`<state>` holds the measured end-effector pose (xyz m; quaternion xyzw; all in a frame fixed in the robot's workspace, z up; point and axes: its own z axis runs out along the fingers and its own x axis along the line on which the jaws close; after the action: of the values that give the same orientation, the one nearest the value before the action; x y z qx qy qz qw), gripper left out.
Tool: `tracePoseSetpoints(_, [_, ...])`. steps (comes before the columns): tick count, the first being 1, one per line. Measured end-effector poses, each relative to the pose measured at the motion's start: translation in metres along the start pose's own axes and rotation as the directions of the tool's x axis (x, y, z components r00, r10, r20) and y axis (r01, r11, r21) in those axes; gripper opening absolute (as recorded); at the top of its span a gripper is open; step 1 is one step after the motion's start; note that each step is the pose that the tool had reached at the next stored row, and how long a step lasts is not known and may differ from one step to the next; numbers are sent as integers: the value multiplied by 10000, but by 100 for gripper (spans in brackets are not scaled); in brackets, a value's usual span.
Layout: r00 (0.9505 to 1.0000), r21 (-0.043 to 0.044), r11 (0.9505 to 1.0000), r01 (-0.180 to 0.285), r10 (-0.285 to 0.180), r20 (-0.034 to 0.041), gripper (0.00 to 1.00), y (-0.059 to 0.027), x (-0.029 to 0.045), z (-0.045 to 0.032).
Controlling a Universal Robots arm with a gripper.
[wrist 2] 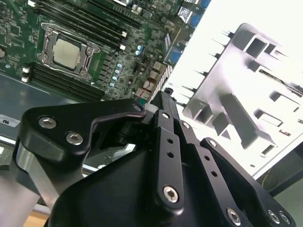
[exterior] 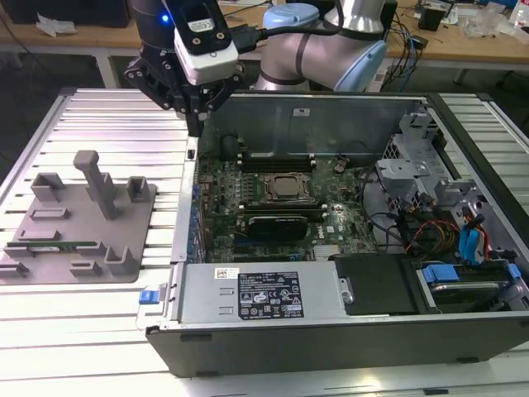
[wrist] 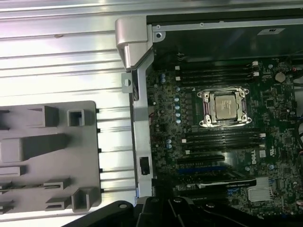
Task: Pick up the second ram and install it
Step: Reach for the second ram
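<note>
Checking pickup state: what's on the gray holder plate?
The second ram stands on its long edge on the holder plate, among gray blocks and a tall post. What's beneath the stick is covered.

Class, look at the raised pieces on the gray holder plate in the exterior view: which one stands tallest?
The slim post near the middle of the gray holder plate; the blocks around it are all low and squat.
</note>
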<state>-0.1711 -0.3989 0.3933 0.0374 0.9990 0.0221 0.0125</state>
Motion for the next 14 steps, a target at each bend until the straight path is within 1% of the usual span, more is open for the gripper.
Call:
tracePoseSetpoints(6, [10000, 0, 10000, -1, 1, 0, 8, -7, 100, -3])
tracePoseSetpoints(7, [10000, 0, 10000, 0, 0, 0, 8, -9, 123, -3])
tracePoseSetpoints(9, [10000, 0, 10000, 0, 0, 1, 8, -14, 201, -5])
tracePoseSetpoints(10, [10000, -1, 10000, -1, 1, 0, 8, -16, 225, -6])
tracePoseSetpoints(12, [10000, 0, 10000, -1, 1, 0, 8, -18, 252, -7])
tracePoseSetpoints(14, [10000, 0, 10000, 0, 0, 1, 8, -22, 305, -8])
